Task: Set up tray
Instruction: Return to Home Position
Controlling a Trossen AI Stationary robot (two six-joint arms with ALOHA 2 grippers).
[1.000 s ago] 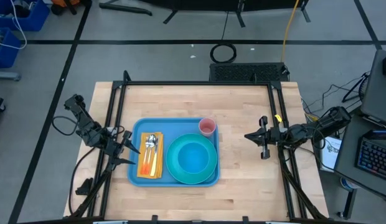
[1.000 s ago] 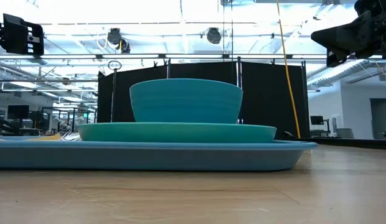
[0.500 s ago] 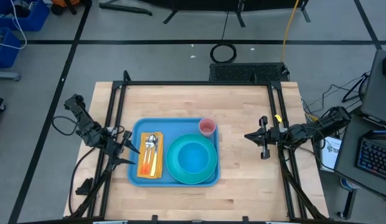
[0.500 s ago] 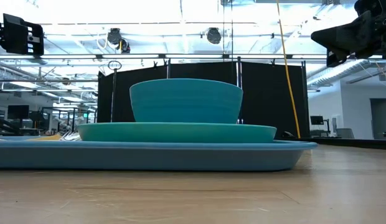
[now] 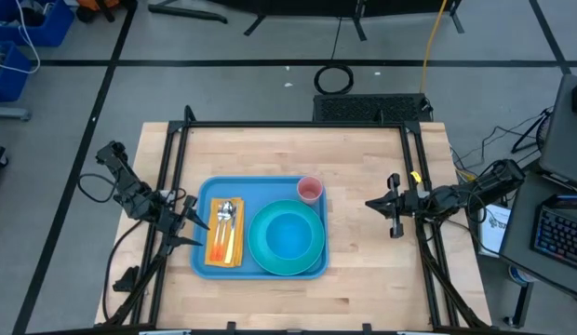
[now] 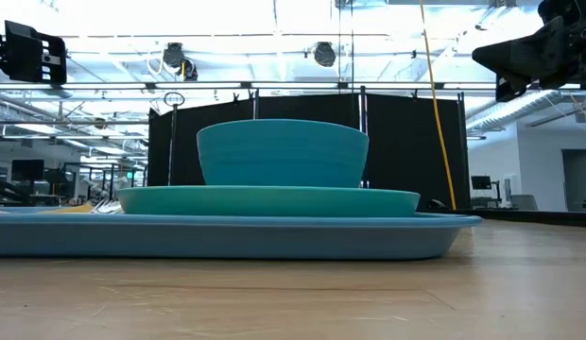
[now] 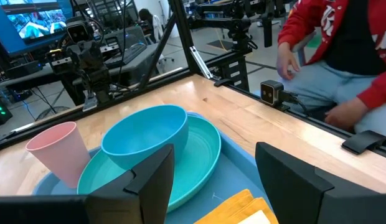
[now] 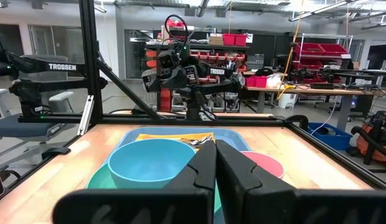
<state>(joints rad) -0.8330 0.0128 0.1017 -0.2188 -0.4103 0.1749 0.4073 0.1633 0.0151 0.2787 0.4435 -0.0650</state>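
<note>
while the left gripper hangs at the 9 o'clock rim of the tray, its fingers are spread wide with nothing between them. the right gripper sits well apart from the tray at 3 o'clock, raised off the table, fingers pressed together and empty. the tray lies flat on the wood, a little to 9 o'clock of the table's middle. on it, a napkin lies along the 9 o'clock side with a spoon and other cutlery on top. a plate fills the 4 o'clock part and carries a bowl. a pink cup stands upright in the 1 o'clock corner, just beside the plate. beyond the table, a person in a red sleeve shows in the left wrist view.
</note>
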